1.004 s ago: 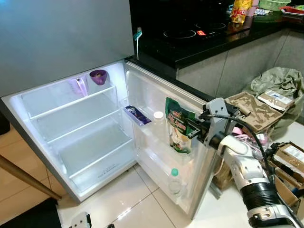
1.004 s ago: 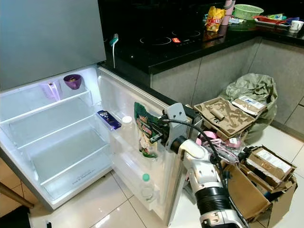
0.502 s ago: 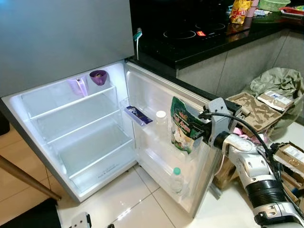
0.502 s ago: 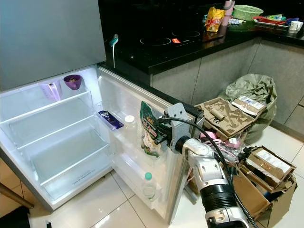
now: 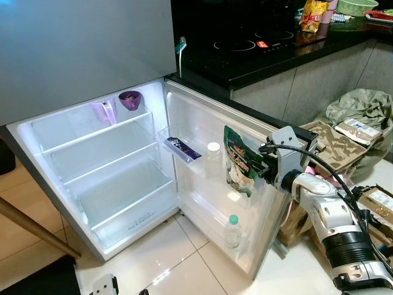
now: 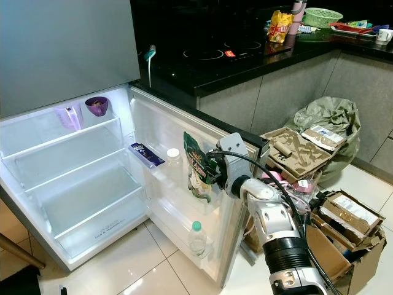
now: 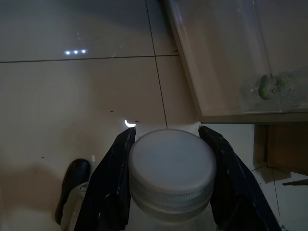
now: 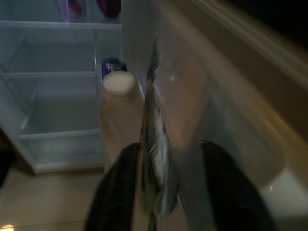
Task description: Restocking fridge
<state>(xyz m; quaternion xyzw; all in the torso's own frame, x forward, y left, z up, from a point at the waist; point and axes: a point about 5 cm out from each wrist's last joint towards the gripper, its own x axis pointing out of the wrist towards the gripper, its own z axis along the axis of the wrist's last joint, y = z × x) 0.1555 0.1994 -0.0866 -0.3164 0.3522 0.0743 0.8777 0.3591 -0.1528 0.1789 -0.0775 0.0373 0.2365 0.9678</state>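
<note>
While the fridge (image 5: 92, 184) stands open with its lit glass shelves bare, a pale lilac cup (image 5: 102, 111) and a purple bowl (image 5: 129, 99) sit at the back right corner of its top shelf. To their right, the opened fridge door (image 5: 202, 117) carries a dark blue packet (image 5: 182, 148) in the upper rack at its hinge edge, then a white-capped bottle (image 5: 213, 161) in the same rack, and a clear bottle with a green cap (image 5: 233, 231) in the bottom rack near the door's outer edge. Just beside the white-capped bottle, the right gripper (image 5: 261, 171) is open around a green snack pouch (image 5: 239, 161) standing in the upper rack, its two black fingers apart on either side of the pouch's edge. Low by the floor tiles, the left gripper (image 7: 169, 178) has its fingers (image 7: 115, 187) pressed against either side of a white-lidded jar (image 7: 171, 175). Right of the fridge door, cardboard trays (image 5: 331, 144) and boxes (image 6: 344, 227) lie on the floor beneath the black counter (image 5: 276, 52).
</note>
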